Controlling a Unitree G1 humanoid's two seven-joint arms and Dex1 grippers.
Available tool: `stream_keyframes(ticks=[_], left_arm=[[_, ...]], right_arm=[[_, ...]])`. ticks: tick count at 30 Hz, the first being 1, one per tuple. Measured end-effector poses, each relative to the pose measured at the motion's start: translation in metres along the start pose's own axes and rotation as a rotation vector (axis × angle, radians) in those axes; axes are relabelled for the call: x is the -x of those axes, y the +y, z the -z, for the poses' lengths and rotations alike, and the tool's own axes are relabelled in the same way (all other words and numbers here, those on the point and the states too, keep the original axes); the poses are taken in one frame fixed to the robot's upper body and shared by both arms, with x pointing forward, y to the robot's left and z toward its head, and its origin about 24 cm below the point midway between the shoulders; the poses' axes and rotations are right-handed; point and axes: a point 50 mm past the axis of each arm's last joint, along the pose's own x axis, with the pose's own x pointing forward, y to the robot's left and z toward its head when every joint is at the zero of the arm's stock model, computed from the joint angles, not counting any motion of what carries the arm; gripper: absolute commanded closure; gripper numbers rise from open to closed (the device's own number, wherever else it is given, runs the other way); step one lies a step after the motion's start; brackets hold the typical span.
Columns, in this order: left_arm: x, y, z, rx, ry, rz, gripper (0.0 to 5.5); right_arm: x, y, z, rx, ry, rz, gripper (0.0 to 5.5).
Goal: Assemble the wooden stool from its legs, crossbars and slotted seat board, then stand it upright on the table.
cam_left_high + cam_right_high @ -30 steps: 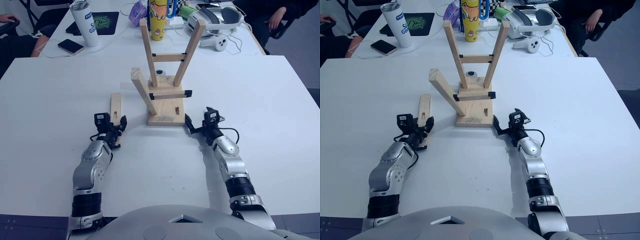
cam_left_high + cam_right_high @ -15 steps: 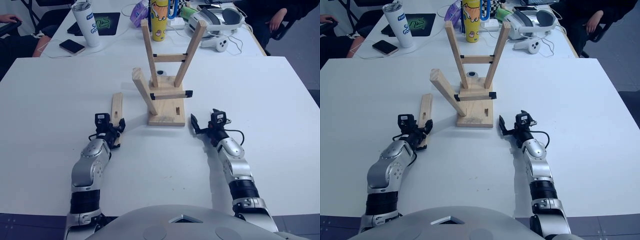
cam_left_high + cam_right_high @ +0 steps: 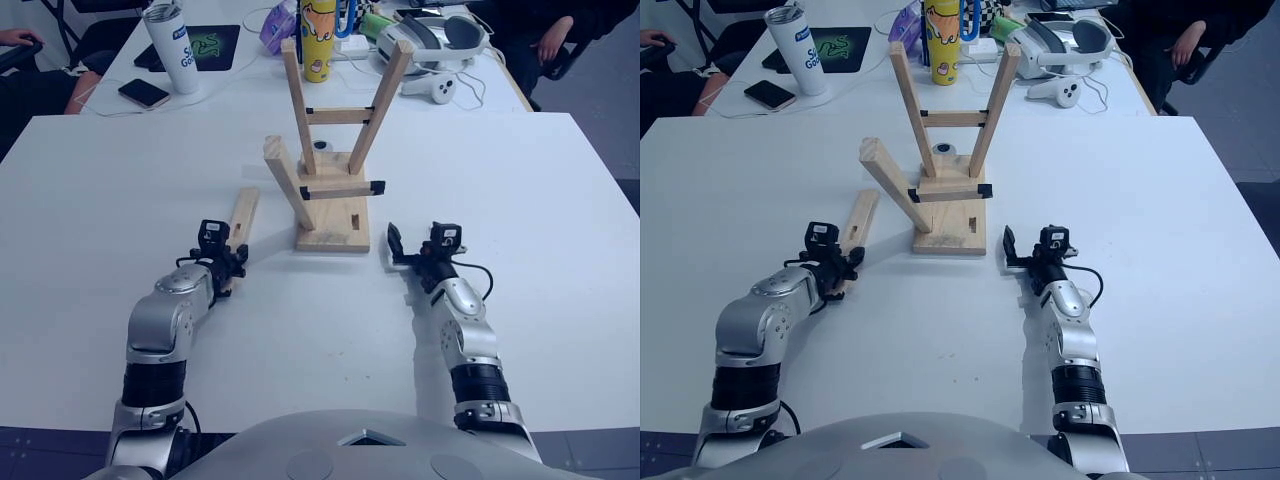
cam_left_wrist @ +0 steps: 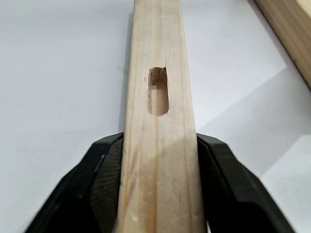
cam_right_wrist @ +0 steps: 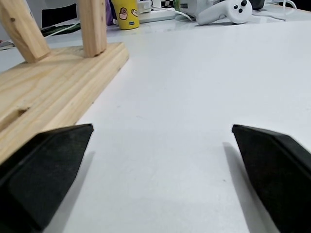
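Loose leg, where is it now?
In the head views, the loose leg is left of the seat board, its near end clamped in the left gripper.

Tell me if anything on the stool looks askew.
The near leg leans sharply left on the upturned seat board, unlike the two far legs. A fourth leg lies loose on the table, in the left gripper.
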Motion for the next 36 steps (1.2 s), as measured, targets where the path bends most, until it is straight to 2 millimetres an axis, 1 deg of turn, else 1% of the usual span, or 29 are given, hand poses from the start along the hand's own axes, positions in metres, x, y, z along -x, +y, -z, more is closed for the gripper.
stream_keyframes(ticks=[2,4,6,7,9,10,12,13,14,16,17,19,20,21,22,23,25,26,28,29,30,31,32,33,35,36], left_arm=[[-0.003,0.003,-0.001,0.052,-0.037,-0.008,3.44],[-0.008,0.013,-0.004,0.116,-0.112,-0.054,3.44],[-0.012,0.024,-0.012,0.146,-0.202,-0.083,3.44],[-0.011,0.03,-0.025,0.15,-0.297,-0.091,3.44],[-0.007,0.034,-0.05,0.142,-0.46,-0.071,3.44],[-0.002,0.036,-0.068,0.118,-0.56,-0.059,3.44],[0.016,0.04,-0.105,0.046,-0.771,-0.027,3.44],[0.022,0.041,-0.117,0.028,-0.826,-0.014,3.44],[0.037,0.044,-0.141,0.004,-0.926,0.008,3.44],[0.064,0.041,-0.18,-0.045,-1.068,0.076,3.44],[0.078,0.035,-0.198,-0.075,-1.133,0.139,3.44],[0.108,0.015,-0.231,-0.14,-1.243,0.328,3.44],[0.12,0.004,-0.241,-0.158,-1.266,0.434,3.44],[0.129,-0.007,-0.248,-0.172,-1.272,0.533,3.44],[0.137,-0.018,-0.251,-0.187,-1.271,0.628,3.44],[0.143,-0.03,-0.25,-0.193,-1.244,0.743,3.44],[0.145,-0.044,-0.242,-0.196,-1.184,0.858,3.44],[0.143,-0.049,-0.235,-0.196,-1.147,0.898,3.44],[0.132,-0.056,-0.216,-0.183,-1.046,0.95,3.44],[0.126,-0.057,-0.209,-0.171,-1.008,0.961,3.44],[0.12,-0.059,-0.2,-0.154,-0.965,0.976,3.44],[0.115,-0.061,-0.192,-0.135,-0.929,0.993,3.44],[0.112,-0.062,-0.187,-0.12,-0.903,1.006,3.44],[0.107,-0.065,-0.178,-0.104,-0.866,1.032,3.44],[0.093,-0.076,-0.154,-0.081,-0.749,1.112,3.44],[0.085,-0.082,-0.139,-0.071,-0.674,1.154,3.44]], right_arm=[[0.0,-0.007,-0.003,-0.009,-0.003,0.04,0.1],[-0.002,-0.017,-0.007,-0.004,-0.001,0.088,0.1],[-0.005,-0.025,-0.013,0.005,-0.01,0.113,0.1],[-0.009,-0.029,-0.019,0.016,-0.025,0.12,0.1],[-0.014,-0.034,-0.028,0.005,-0.052,0.122,0.1],[-0.017,-0.035,-0.034,0.005,-0.068,0.115,0.1],[-0.02,-0.041,-0.044,-0.021,-0.096,0.089,0.1],[-0.021,-0.045,-0.047,-0.025,-0.102,0.087,0.1],[-0.023,-0.052,-0.053,-0.023,-0.109,0.088,0.1],[-0.023,-0.06,-0.064,-0.009,-0.13,0.091,0.1],[-0.023,-0.064,-0.069,-0.009,-0.142,0.093,0.1],[-0.024,-0.069,-0.078,-0.007,-0.155,0.077,0.1],[-0.023,-0.072,-0.083,-0.006,-0.159,0.067,0.1],[-0.023,-0.075,-0.089,0.0,-0.164,0.057,0.1],[-0.023,-0.077,-0.097,0.008,-0.175,0.044,0.1],[-0.023,-0.081,-0.11,0.042,-0.183,0.016,0.1],[-0.023,-0.083,-0.133,0.091,-0.198,-0.041,0.1],[-0.022,-0.081,-0.147,0.102,-0.206,-0.097,0.1],[-0.015,-0.072,-0.176,0.063,-0.221,-0.271,0.1],[-0.01,-0.069,-0.186,0.041,-0.218,-0.349,0.1],[-0.001,-0.065,-0.196,0.008,-0.199,-0.463,0.1],[0.008,-0.061,-0.203,-0.024,-0.175,-0.575,0.1],[0.015,-0.059,-0.207,-0.039,-0.159,-0.649,0.1],[0.026,-0.054,-0.21,-0.051,-0.124,-0.764,0.1],[0.05,-0.042,-0.208,-0.07,-0.021,-0.991,0.1],[0.056,-0.037,-0.205,-0.078,0.009,-1.048,0.1]])
